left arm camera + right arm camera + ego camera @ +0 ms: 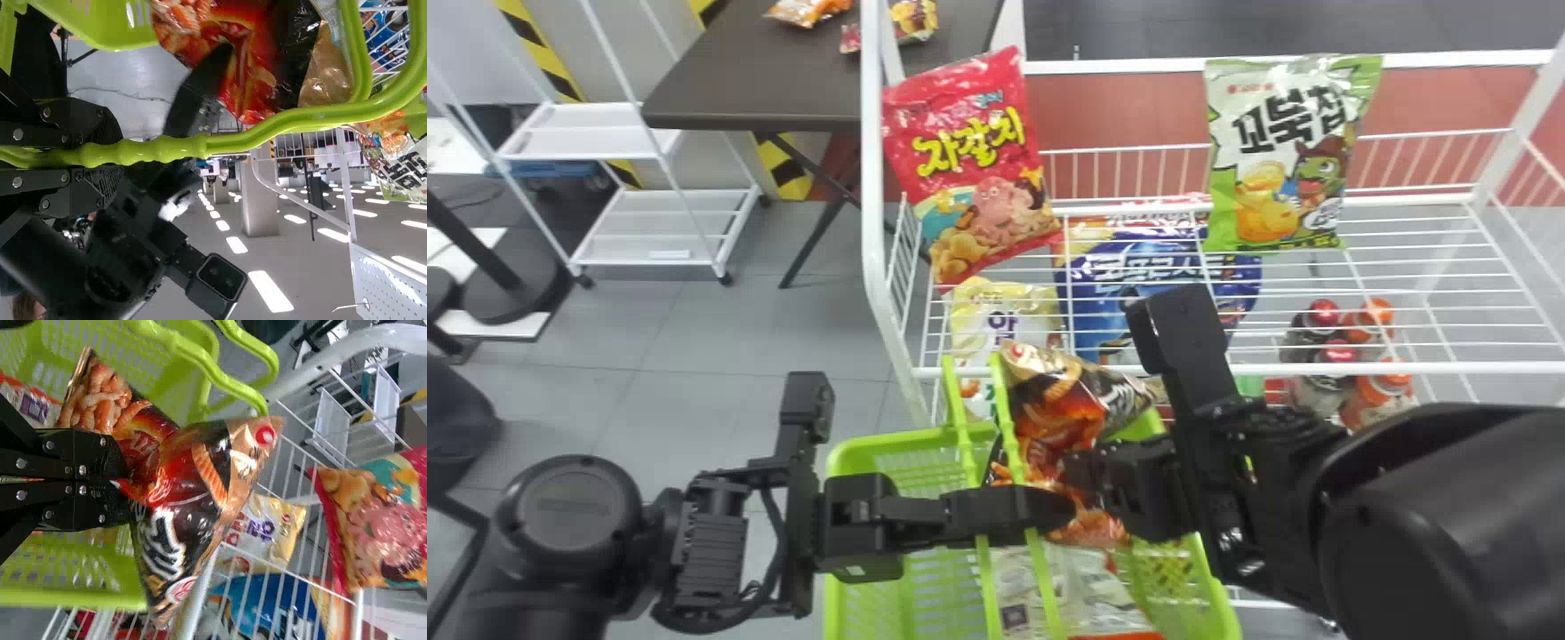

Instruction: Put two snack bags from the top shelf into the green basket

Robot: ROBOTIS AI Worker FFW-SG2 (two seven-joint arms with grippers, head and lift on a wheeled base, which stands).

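Over the green basket, a black and red snack bag is pinched in my right gripper; its top end leans toward the shelf. The right wrist view shows the crumpled snack bag between the shut fingers of the right gripper. My left gripper is at the basket's handles, and in the left wrist view the left gripper is shut around a green handle. A pale bag lies inside the basket. On the top shelf stand a red bag and a green-white bag.
The white wire shelf rises right behind the basket, its front rail near the held bag. Blue and yellow bags and several bottles are on the level below. A dark table stands at the back left.
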